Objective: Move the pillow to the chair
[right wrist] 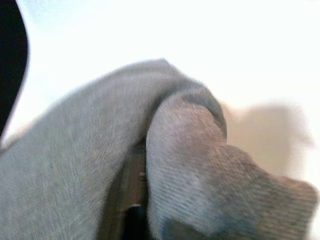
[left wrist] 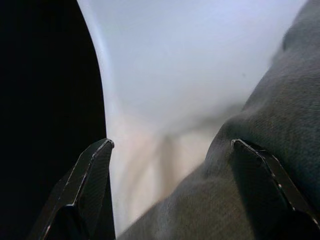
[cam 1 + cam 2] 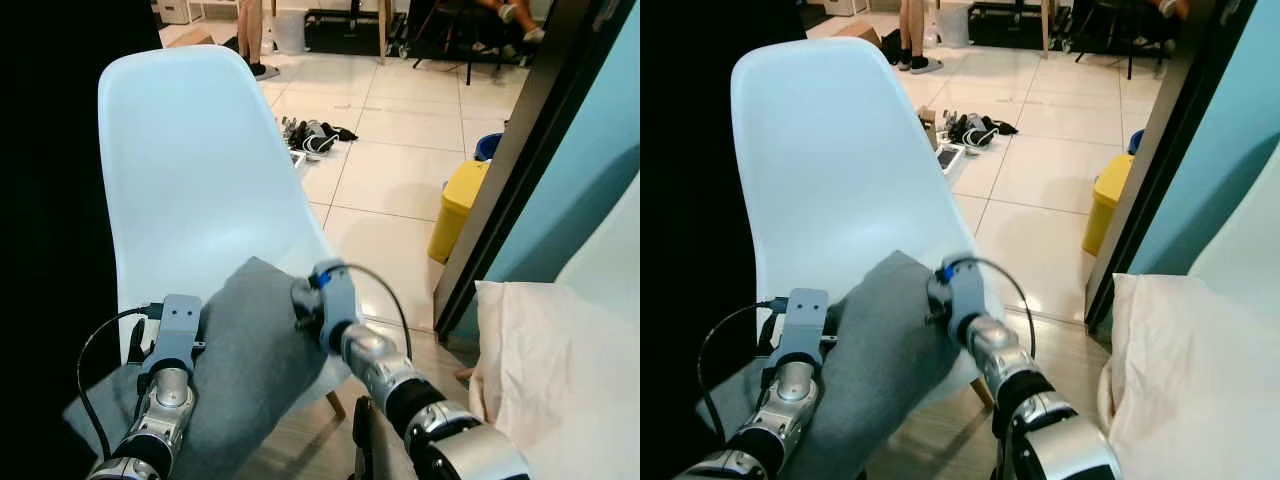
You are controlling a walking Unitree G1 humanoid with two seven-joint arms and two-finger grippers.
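Two silver arms reach forward over a white plastic chair (image 3: 190, 170), a grey pillow (image 3: 245, 370) held between them. The right gripper (image 1: 137, 200) is buried in the fabric: in its wrist view grey cloth folds over one dark finger, so it appears pinched on the pillow, its wrist pressed against the pillow's upper right edge. The left gripper (image 2: 170, 165) has its two black fingers spread apart, one finger (image 2: 80, 185) out beside the chair's edge and the other finger (image 2: 270, 185) lying against the grey cloth; it grips nothing.

The pillow lies draped across the front of the chair's seat, its peak pointing toward the curved backrest and its lower end hanging toward the robot. To the right, well apart from the chair, a cream cushion (image 3: 550, 370) rests against a teal wall (image 3: 590, 160). A yellow bin (image 3: 455, 210) stands on the tiled floor (image 3: 400, 130) beyond a dark door frame (image 3: 510, 160). Cables and small devices (image 3: 312, 135) lie scattered on the tiles behind the chair, and a person's legs (image 3: 250, 35) show at the far end of the room.
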